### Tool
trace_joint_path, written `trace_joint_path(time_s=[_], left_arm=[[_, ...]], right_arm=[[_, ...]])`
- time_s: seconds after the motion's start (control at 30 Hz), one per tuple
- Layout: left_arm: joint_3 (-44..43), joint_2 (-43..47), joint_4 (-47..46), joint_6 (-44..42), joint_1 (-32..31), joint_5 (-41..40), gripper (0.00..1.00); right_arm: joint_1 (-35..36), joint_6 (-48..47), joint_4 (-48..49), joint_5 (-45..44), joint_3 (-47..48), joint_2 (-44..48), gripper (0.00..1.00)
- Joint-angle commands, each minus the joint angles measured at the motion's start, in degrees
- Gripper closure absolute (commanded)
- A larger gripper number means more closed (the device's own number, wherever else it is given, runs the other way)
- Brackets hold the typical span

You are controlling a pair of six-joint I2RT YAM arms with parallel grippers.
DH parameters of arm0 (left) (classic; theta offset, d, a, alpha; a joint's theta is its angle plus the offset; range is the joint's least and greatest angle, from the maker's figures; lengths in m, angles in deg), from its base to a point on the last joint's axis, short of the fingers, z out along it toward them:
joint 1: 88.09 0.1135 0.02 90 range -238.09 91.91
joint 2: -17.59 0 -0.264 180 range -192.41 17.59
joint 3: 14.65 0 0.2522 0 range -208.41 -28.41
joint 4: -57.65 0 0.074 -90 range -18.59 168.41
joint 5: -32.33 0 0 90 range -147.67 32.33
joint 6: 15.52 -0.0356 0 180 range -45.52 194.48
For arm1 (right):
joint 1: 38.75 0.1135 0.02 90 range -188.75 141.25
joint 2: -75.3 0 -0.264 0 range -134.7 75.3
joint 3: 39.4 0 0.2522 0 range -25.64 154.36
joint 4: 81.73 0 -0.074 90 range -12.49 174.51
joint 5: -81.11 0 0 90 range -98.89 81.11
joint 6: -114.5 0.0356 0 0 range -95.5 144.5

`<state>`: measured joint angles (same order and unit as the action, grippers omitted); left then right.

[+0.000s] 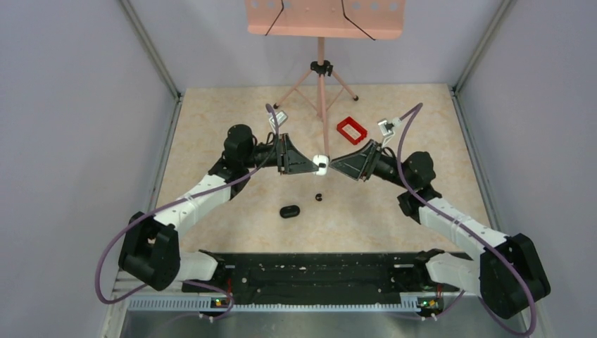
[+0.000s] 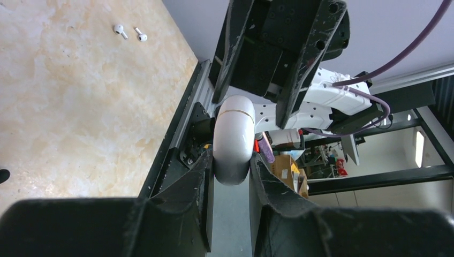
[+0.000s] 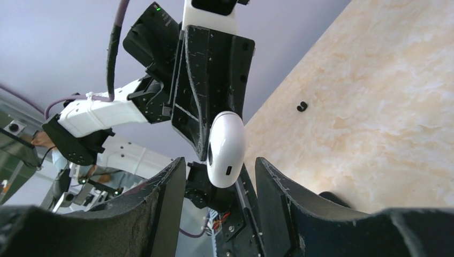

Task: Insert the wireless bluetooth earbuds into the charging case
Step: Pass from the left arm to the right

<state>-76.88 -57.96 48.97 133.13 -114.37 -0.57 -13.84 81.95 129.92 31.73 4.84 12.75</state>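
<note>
The left jaws are clamped shut on a white rounded object (image 2: 234,139) and hold it aloft, probably to present its free end to the other arm. The right jaws stand partly open on either side of that end, with gaps showing, and grip nothing. The right arm has no task item. The charging case (image 1: 289,211) lies on the surface (image 1: 436,113), below both jaws and well apart from them. The earbud (image 1: 319,196) lies almost directly beneath where the jaws meet, near the case but not touching it. Treat insertion as not yet begun.

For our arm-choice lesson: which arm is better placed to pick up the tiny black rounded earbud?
Right, probably: the right end effector is open, holding nothing; the left end effector grips a glossy white rounded case.
</note>
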Motion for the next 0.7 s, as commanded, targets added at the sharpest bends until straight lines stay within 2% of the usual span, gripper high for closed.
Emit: trace_joint_path(time_s=[0.0,0.33,0.4,0.6,0.67], left_arm=[[0.46,0.34,-5.4,1.55,0.19,-0.59,1.0],[0.91,0.84,-5.6,1.73,0.21,-0.72,1.0],[0.98,0.8,-5.68,1.64,0.18,-0.75,1.0],[1.36,1.26,-5.69,1.64,0.25,-1.01,1.0],[1.42,1.77,-5.83,1.51,0.21,-1.08,1.0]], right_arm=[[2.24,1.34,5.97,0.66,2.87,-3.08,0.5],[3.9,4.54,11.87,0.75,3.28,-7.22,0.54],[4.02,6.39,15.06,0.84,2.92,-8.13,0.59],[4.02,11.92,22.33,2.31,3.03,-11.99,0.87],[4.06,12.69,23.01,2.47,3.01,-12.57,0.94]])
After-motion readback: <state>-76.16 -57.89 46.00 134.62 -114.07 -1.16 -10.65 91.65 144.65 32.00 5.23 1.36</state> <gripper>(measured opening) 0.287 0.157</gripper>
